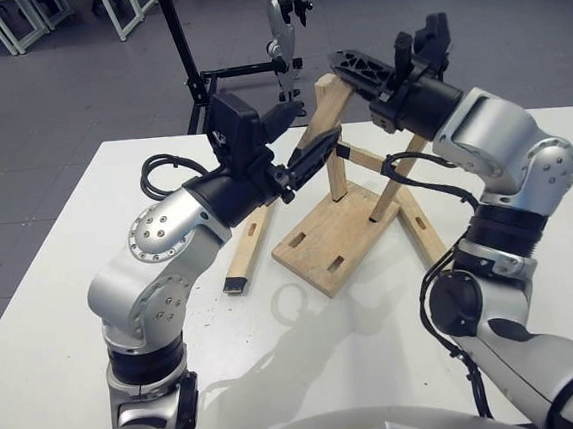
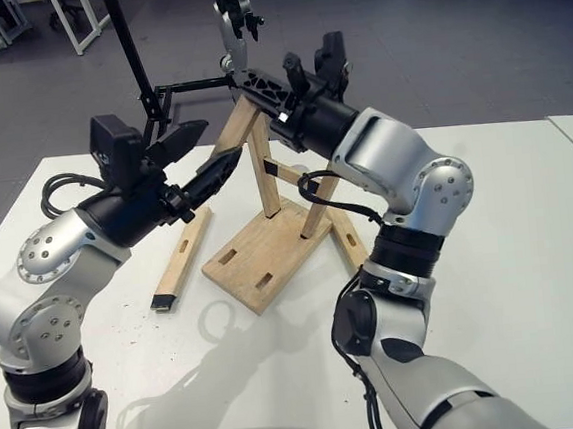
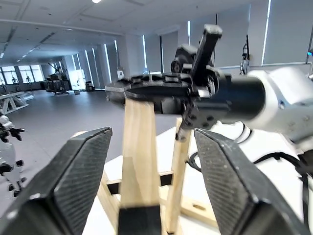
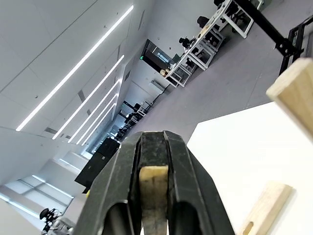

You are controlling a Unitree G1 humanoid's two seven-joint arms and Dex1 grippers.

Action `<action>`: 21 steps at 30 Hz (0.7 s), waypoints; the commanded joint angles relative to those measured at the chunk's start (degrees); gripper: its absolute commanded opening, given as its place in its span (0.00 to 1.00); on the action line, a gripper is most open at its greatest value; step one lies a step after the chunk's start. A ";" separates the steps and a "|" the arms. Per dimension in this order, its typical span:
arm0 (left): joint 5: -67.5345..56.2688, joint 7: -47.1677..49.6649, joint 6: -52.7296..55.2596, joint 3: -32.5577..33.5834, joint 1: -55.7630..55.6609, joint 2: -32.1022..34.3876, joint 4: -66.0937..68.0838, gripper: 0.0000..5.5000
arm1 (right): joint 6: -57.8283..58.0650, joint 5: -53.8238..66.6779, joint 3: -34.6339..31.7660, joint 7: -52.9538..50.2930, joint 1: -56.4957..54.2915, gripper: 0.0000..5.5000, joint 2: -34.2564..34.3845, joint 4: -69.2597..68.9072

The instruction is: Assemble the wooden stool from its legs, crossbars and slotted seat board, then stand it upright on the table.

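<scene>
The right arm (image 1: 501, 145) rises from its elbow and bends forward and inward, and the right hand (image 1: 342, 66) is clamped on the top end of a loose wooden bar. The left arm (image 1: 168, 235) is bent at the elbow and its forearm points toward that same bar. The left hand (image 1: 302, 139) sits just beside it, fingers spread wide.

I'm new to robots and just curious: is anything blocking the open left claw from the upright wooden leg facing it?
Yes, a loose wooden bar is. The left gripper is open and the upright leg stands just ahead of the gap between its fingers. The right gripper is shut on that bar's top end, higher up, and the bar hangs in between.
</scene>
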 commanded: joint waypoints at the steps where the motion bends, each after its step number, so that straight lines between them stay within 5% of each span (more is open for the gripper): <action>1: -0.66 0.89 -0.04 5.77 -0.96 2.39 2.26 0.56 | -4.82 2.35 -0.87 -1.09 -11.21 0.07 -11.43 -1.89; 5: 2.72 7.14 0.25 9.26 0.98 2.39 4.33 0.56 | -6.22 2.05 -2.64 -3.52 -15.51 0.07 -28.55 -8.15; 9: 6.13 11.30 0.48 10.63 3.90 2.41 4.89 0.56 | -5.79 -4.17 -1.77 -2.50 -4.19 0.07 -38.60 -16.14; 14: 10.50 13.79 -0.07 8.02 3.22 1.12 7.89 0.56 | -21.17 -30.35 12.87 5.29 33.26 0.07 -26.91 -23.28; 21: 12.75 14.97 -0.27 5.18 4.51 -2.35 7.64 0.56 | -35.38 -48.85 26.35 15.40 43.40 0.07 -17.96 -19.06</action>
